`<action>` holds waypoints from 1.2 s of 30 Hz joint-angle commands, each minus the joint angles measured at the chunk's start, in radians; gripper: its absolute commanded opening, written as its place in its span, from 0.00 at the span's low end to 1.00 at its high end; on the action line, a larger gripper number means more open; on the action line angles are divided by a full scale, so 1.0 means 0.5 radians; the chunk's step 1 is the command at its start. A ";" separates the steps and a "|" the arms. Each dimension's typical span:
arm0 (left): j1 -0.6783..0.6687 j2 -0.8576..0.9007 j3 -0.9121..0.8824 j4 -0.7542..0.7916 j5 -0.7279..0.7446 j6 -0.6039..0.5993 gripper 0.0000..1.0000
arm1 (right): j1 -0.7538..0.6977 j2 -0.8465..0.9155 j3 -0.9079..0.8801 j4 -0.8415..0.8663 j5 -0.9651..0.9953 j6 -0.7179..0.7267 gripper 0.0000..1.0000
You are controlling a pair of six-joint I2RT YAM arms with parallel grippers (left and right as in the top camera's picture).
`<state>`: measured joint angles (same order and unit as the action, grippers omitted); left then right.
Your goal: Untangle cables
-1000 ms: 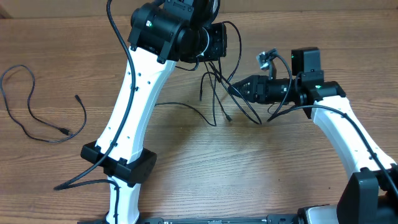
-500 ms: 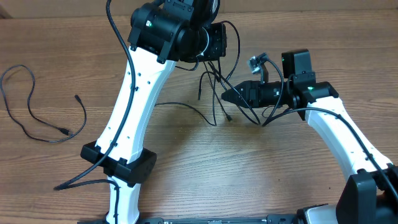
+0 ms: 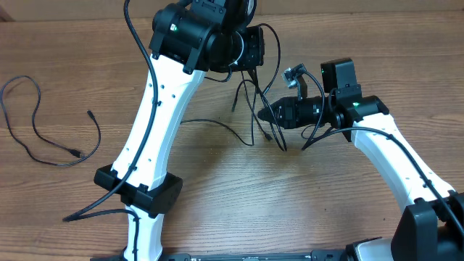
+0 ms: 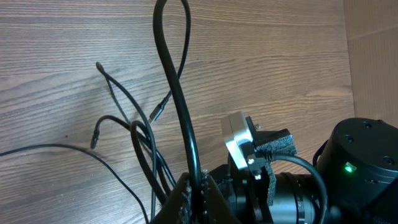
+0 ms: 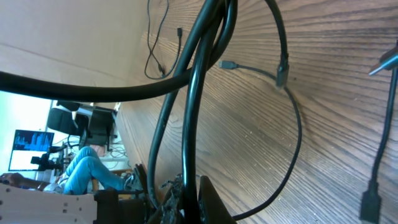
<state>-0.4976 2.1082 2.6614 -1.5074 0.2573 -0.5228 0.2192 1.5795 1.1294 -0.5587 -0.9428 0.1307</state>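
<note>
Wooden table (image 3: pixel 341 210) below both arms; one cable (image 3: pixel 35 119) lies freed, well clear of either jaws; the tangle (image 3: pixel 251 109) hangs between them, left jaws clamped on a loop (image 4: pixel 176 93), right jaws apparently pinching two strands (image 5: pixel 188 124); most untangling remains, by the look of it.

Bright, even light from above; soft, faint shadows on table (image 3: pixel 217 203). Overhead sharp. Wrist views wide-angle, edges bent; nearest cables (image 5: pixel 193 93) slightly blurred.

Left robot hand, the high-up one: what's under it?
Thin black cables hang from the left gripper down to the wooden table. The right gripper is below too, and its body hides part of the tangle.
</note>
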 commanded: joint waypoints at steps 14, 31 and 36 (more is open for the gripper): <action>-0.001 0.002 -0.005 -0.075 -0.209 0.006 0.04 | -0.117 -0.222 0.356 0.053 -0.317 0.226 0.04; 0.000 0.002 -0.005 -0.157 -0.223 0.007 0.04 | -0.323 -0.462 0.440 0.222 -0.095 0.381 0.04; 0.000 0.002 -0.005 -0.138 -0.221 0.001 0.04 | -0.405 -0.462 0.440 -0.021 0.114 0.361 0.87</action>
<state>-0.4976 2.1082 2.6614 -1.5841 0.1593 -0.5232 0.0319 1.3609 1.3277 -0.5446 -0.9668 0.3168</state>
